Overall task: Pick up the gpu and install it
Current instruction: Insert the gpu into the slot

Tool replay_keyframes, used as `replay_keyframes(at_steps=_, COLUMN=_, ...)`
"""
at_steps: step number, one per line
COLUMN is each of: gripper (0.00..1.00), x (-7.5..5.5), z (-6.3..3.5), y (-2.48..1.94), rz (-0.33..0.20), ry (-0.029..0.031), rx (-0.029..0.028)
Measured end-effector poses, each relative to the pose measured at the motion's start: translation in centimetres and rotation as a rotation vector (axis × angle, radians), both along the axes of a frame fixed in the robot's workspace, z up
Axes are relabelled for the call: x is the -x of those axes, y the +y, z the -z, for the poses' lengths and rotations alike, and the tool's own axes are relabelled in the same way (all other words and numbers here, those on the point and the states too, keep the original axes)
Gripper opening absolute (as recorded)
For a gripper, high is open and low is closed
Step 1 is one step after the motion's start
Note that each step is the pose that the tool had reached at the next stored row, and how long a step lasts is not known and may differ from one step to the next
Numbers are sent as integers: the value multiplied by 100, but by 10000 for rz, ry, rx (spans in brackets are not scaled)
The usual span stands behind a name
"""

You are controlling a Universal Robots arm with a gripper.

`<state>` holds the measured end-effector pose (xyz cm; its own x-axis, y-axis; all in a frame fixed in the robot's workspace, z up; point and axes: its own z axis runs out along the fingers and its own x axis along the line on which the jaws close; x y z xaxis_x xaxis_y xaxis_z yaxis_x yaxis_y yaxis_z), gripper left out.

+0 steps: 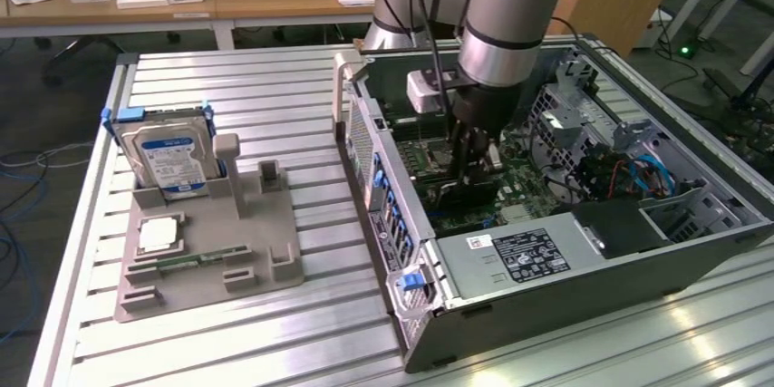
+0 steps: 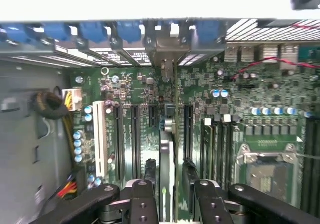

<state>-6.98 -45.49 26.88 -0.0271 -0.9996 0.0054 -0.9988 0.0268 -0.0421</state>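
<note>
Inside the computer case (image 1: 677, 242), the hand (image 2: 171, 194) is open around the gpu (image 2: 167, 159) edge-on over the motherboard (image 2: 240, 108); it should stay square to its slot.

One computer case (image 1: 568, 251) is lying open on the table (image 1: 242, 333), showing one green motherboard (image 2: 260, 114). One gpu (image 2: 167, 154) is standing edge-on between the two fingers (image 2: 142, 204) of the one tool (image 2: 172, 204). One grey holder (image 1: 206, 251) is carrying one hard drive (image 1: 169, 156) (blue-labelled) and one memory stick (image 1: 199, 260). Several blue slot clips (image 2: 92, 31) are lining the case's rear edge.
</note>
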Motion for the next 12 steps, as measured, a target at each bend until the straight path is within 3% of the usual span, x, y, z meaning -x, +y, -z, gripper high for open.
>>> replay_keyframes(at_steps=2, gripper=35, x=0, z=-65, y=0, rz=0, ry=-17, rx=-1)
replay_keyframes(at_steps=5, gripper=34, x=0, z=-73, y=0, rz=1, ry=-21, rx=-2)
replay_keyframes(at_steps=9, gripper=15, x=0, z=-74, y=0, rz=0, ry=-20, rx=-1)
replay_keyframes(at_steps=12, gripper=10, x=0, z=-74, y=0, rz=0, ry=-20, rx=0)
